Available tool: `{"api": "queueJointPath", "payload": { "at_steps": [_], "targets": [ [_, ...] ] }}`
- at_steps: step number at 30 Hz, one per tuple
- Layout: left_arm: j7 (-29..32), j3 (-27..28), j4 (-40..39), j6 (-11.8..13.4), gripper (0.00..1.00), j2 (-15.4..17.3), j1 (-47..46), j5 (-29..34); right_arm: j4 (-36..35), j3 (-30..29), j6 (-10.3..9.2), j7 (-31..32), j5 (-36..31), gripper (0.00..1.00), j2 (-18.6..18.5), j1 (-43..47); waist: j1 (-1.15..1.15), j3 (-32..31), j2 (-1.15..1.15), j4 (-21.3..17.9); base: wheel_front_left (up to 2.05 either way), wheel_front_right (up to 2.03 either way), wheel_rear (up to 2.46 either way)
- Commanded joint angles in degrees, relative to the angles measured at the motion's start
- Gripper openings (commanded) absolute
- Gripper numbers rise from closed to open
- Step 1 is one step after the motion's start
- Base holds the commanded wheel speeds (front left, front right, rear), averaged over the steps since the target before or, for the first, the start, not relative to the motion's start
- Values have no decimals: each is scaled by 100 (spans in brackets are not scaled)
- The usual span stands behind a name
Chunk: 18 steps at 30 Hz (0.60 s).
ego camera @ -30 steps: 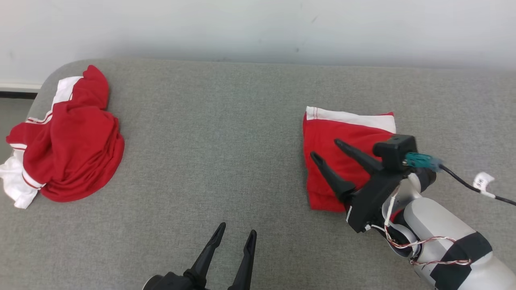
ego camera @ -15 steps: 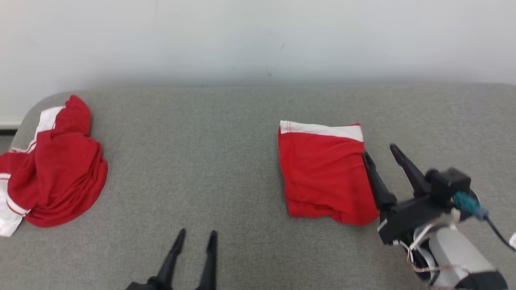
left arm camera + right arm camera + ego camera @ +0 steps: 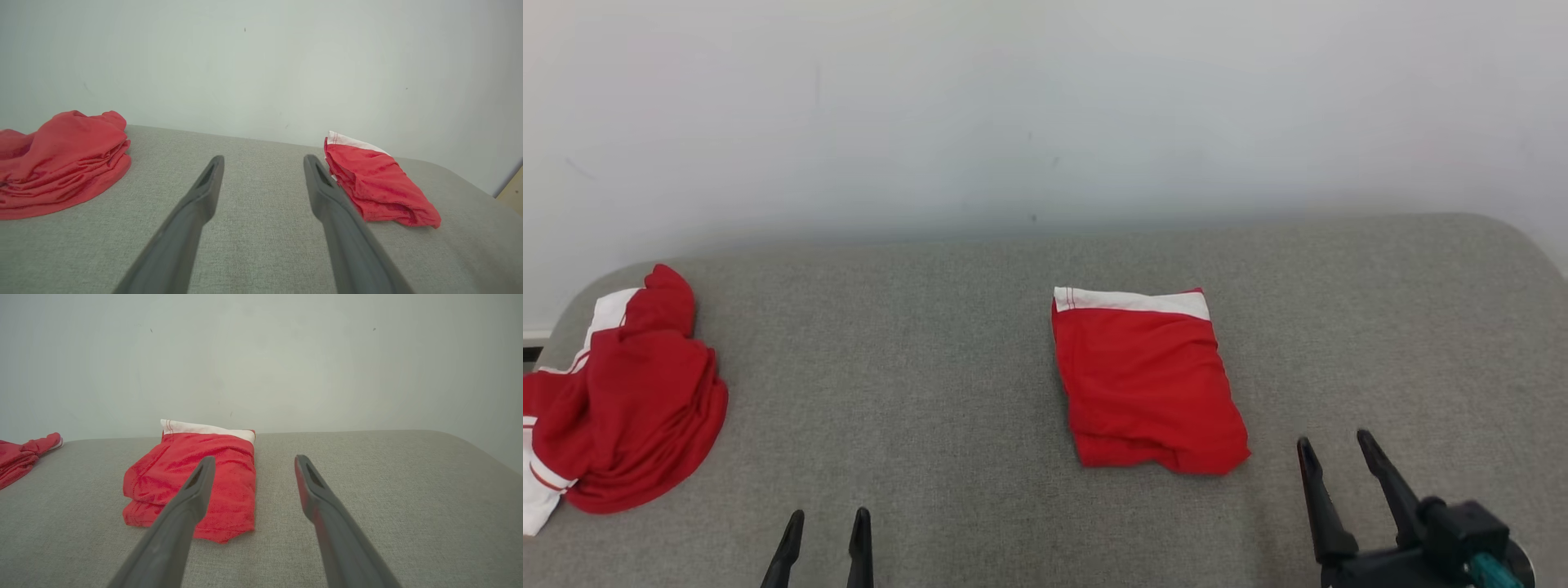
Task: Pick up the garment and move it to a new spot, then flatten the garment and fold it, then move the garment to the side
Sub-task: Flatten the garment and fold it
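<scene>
The garment point(image 3: 1147, 384) lies on the grey desk point(image 3: 931, 367) as a neat red rectangle with its white band at the far edge, right of the middle. Picking up, flattening and folding look done, and the move to the side seems done too. The left claw point(image 3: 828, 514) and right claw point(image 3: 1334, 441) both stand open and empty, near the front edge and clear of the cloth. A crumpled red-and-white heap point(image 3: 629, 400) sits far left, unfolded and perhaps next.

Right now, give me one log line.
folded garment: lying on grey surface | left end effector: open, empty | right end effector: open, empty
</scene>
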Motion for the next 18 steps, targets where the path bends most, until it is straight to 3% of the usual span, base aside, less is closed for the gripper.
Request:
{"api": "queueJointPath", "payload": {
  "at_steps": [1, 10, 18],
  "targets": [
    [-23, 96, -11, -65, 100, -11, 137, 117, -96, -44, 0, -10, -62, 100, 62, 204, 1, -95, 0, -28, 0, 0, 0],
    [-23, 302, 23, -450, 100, -58, 498, 574, -406, 17, 0, -10, -207, 100, 190, 851, 1, -316, 0, -87, 0, 0, 0],
    [-23, 348, 139, -403, 100, -79, 646, 752, -386, -35, 0, -10, -161, 100, 244, 1041, 1, -463, 0, -75, 0, 0, 0]
  ]
}}
